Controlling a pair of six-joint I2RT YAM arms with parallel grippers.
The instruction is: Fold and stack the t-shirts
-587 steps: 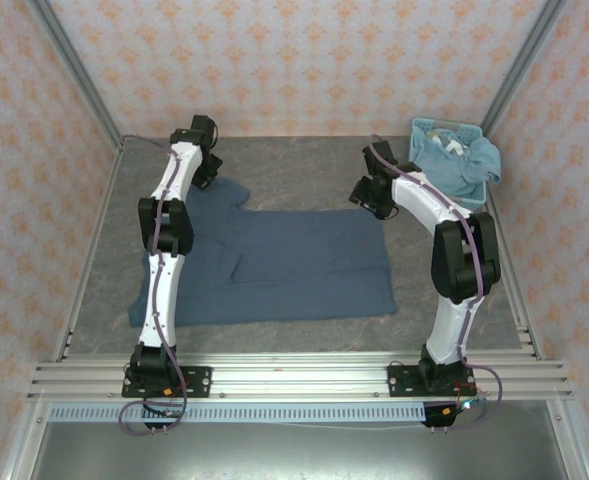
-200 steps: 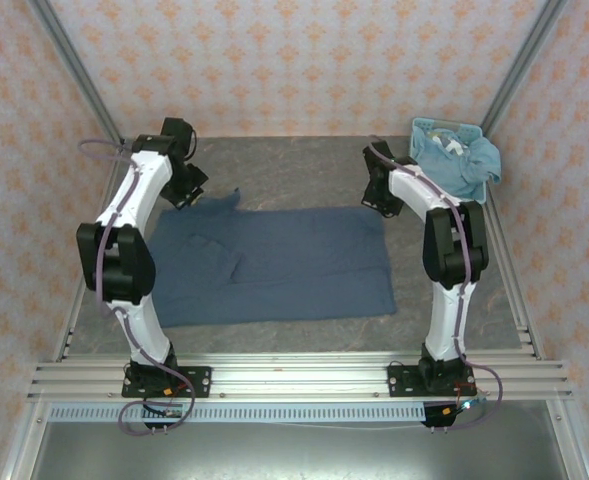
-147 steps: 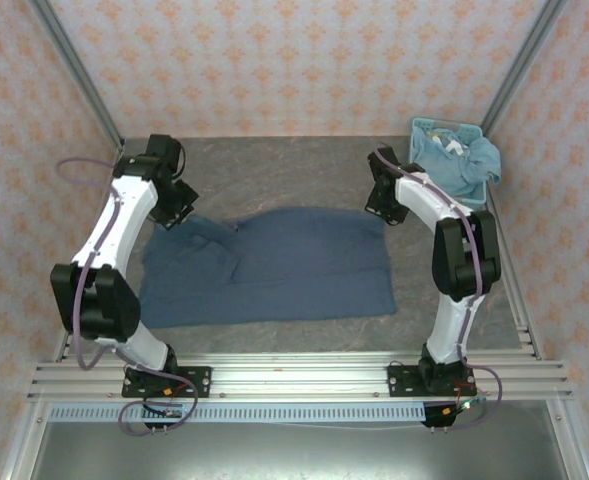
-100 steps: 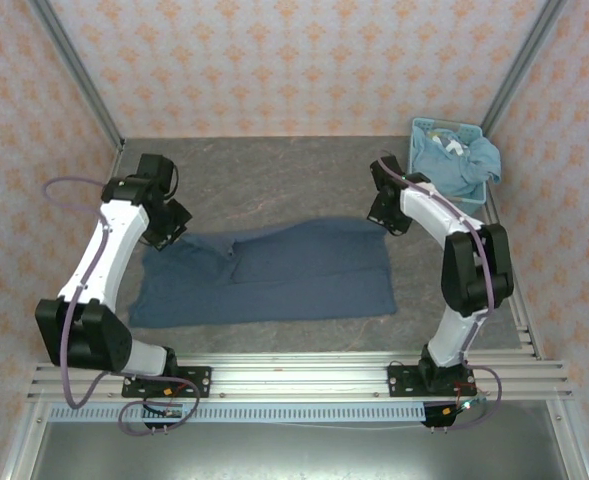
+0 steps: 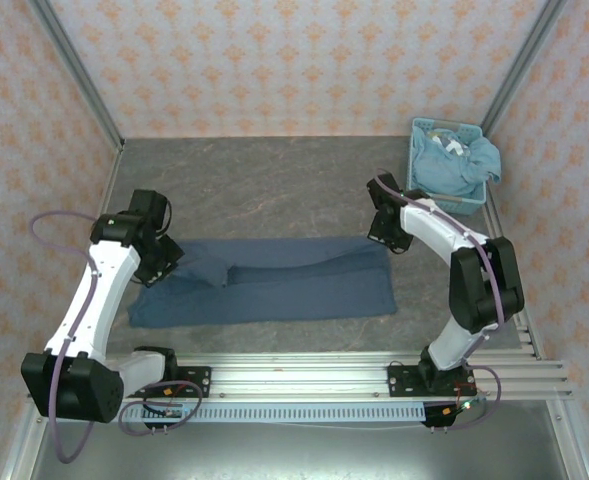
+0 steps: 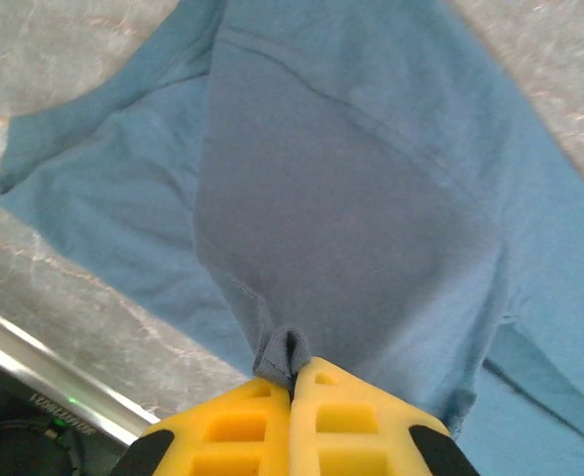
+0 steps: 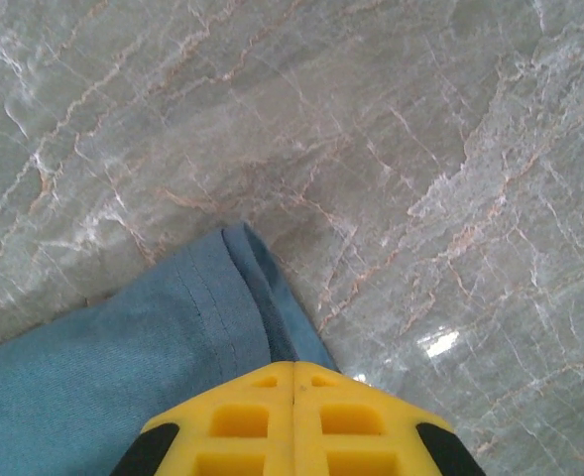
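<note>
Where left fingers (image 6: 234, 421) pinch, the dark t-shirt (image 6: 351, 218) corner hides.

A t-shirt (image 5: 274, 290) lies across the middle of the worktop (image 5: 274, 185). The left tool (image 5: 166, 265) is at its left end, the right tool (image 5: 392, 238) at its far right corner. Behind, in the far right corner, a basket (image 5: 444, 124) holds more t-shirts (image 5: 456, 165).

The dark slate-blue t-shirt (image 5: 274, 290) lies half-folded lengthwise at centre; lighter blue t-shirts (image 5: 459, 165) heaped far right.
</note>
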